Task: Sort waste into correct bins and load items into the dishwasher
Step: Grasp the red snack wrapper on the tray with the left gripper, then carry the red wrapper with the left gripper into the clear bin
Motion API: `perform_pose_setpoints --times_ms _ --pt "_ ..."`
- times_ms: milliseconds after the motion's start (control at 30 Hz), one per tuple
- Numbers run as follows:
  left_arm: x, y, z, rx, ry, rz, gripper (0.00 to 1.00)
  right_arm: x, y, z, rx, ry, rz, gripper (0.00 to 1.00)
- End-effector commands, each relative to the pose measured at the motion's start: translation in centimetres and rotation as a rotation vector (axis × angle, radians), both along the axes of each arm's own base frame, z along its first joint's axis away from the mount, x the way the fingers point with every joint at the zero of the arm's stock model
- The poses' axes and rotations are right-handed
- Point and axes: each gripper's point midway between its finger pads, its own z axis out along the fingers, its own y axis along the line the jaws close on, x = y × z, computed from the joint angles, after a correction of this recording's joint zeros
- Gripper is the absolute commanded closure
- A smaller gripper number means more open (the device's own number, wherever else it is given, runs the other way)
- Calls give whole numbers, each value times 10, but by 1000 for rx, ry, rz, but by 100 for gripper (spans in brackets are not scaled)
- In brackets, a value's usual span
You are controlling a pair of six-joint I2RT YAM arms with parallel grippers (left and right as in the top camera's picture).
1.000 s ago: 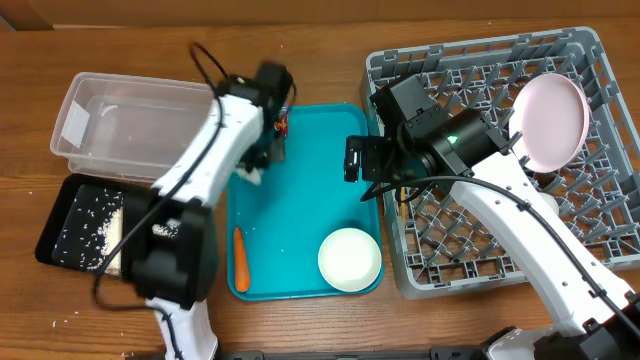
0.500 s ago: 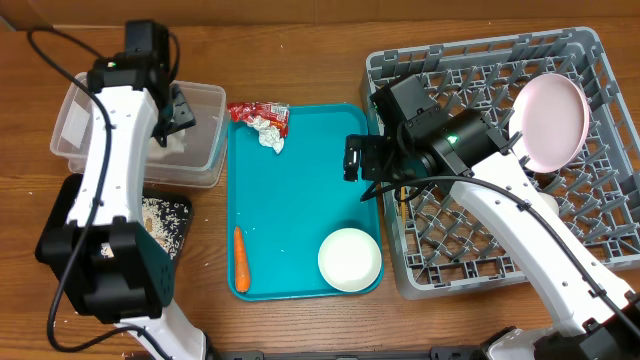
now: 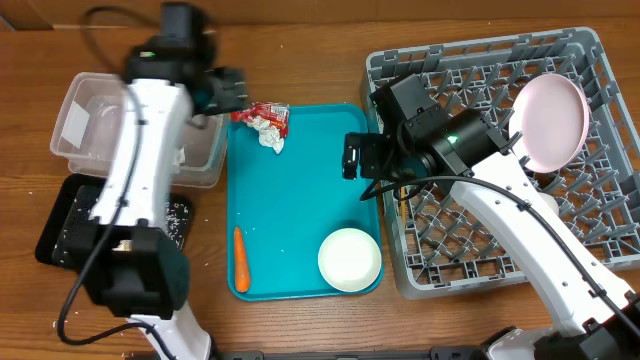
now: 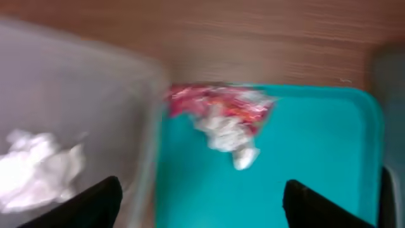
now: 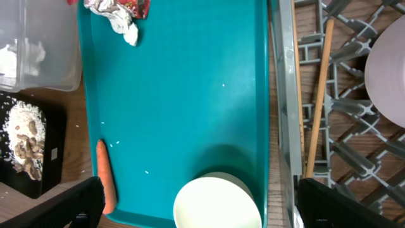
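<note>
- Swinging back from the clear tub, the left tool stands spread and empty; the napkin now lies inside.
- Wrapper probably next; right tool spread, idle.

A brown wooden surface carries four things. A teal tray lies at centre. A grey dish rack sits just beside it at 3 o'clock, a clear tub at 10 o'clock, and a black tray at 8 o'clock.

White arms, blk joints; blk cables
</note>
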Motion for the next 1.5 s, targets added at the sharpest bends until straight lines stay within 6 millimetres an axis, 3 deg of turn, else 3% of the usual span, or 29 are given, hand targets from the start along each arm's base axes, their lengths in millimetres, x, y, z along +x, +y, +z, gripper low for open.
perform_pose_setpoints --times_ms 0,200,333,433,500,633,700,767,900,1033,1167,1333,1467 --pt "12 -33 -19 114 -27 -140 10 2 -1 1 2 -5 -10 0" --pt "43 -64 -81 171 -24 -198 0 1 -1 1 2 -5 -10 0" --pt "47 -63 -125 180 35 -194 1 -1 -2 0 -4 4 -10 0" --pt "47 -58 -147 196 73 -173 5 -2 -3 -2 -9 12 -10 0" --pt "43 -56 -160 200 107 -173 21 -2 -3 -2 -9 11 -11 0" --pt "23 -58 -181 173 208 -155 63 -1 -2 -1 -5 6 -11 0" --pt "12 -61 -183 160 251 -168 83 -1 -2 -1 -5 6 -10 0" --pt "2 -61 -183 160 289 -169 94 -1 -2 -1 -5 6 -10 0" --pt "-17 -56 -166 170 363 -153 96 -1 -2 -1 -5 6 -11 0" --pt "-32 -52 -120 169 366 -144 96 -1 -2 -1 -6 6 -11 0" --pt "-39 -44 -60 167 277 -119 96 -1 -2 -1 -5 6 -10 0" --pt "-44 -5 11 267 115 -24 96 -1 -2 -1 -6 7 -11 0" --pt "-48 31 38 295 57 100 96 -1 -2 -1 -6 6 -11 0"
